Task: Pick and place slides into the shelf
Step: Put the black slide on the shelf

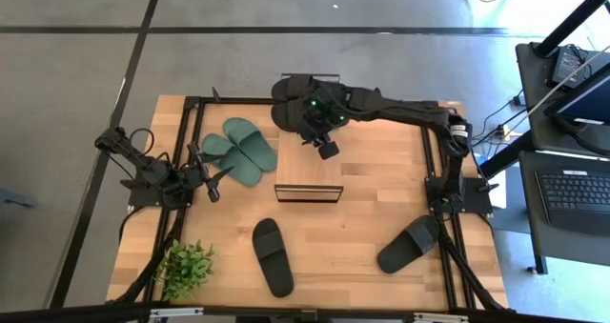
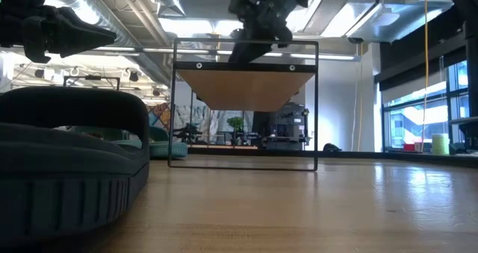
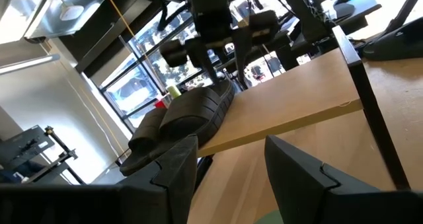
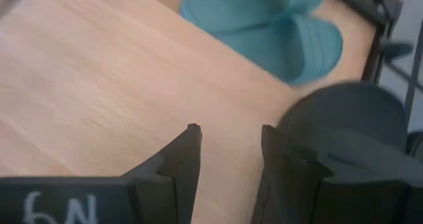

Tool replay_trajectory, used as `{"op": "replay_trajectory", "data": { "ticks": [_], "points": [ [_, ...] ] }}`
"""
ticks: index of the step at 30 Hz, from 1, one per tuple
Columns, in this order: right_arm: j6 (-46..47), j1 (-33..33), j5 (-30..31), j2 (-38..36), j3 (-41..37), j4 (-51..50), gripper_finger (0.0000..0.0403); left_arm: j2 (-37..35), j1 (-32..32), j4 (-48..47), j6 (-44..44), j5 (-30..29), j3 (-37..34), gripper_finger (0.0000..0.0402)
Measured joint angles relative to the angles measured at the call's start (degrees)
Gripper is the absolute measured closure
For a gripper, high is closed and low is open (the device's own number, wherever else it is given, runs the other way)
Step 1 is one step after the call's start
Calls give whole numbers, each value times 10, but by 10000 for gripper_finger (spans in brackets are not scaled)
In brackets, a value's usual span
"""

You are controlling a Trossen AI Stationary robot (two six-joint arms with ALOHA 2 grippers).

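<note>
hovering over the shelf, our right gripper (image 1: 327,150) has its fingers parted and empty beside two black slides (image 1: 291,102); our left gripper (image 1: 212,175), parted and empty too, waits near the green slides (image 1: 246,148).

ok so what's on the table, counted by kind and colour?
Green slides: 2
Black slides: 4, one near the middle front, one front right, and what look like two partly hidden at the far edge
Shelf: 1
Potted plant: 1
Total: 8
</note>
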Motion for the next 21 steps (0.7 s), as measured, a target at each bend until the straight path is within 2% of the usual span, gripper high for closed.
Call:
{"op": "replay_trajectory", "data": {
  "ticks": [5,21],
  "points": [
    [14,0,35,16,0,-1,243,0,0,0,0,0,0,233],
    [-6,-16,34,18,0,55,243,0,0,0,0,0,0,233]
  ]
}}
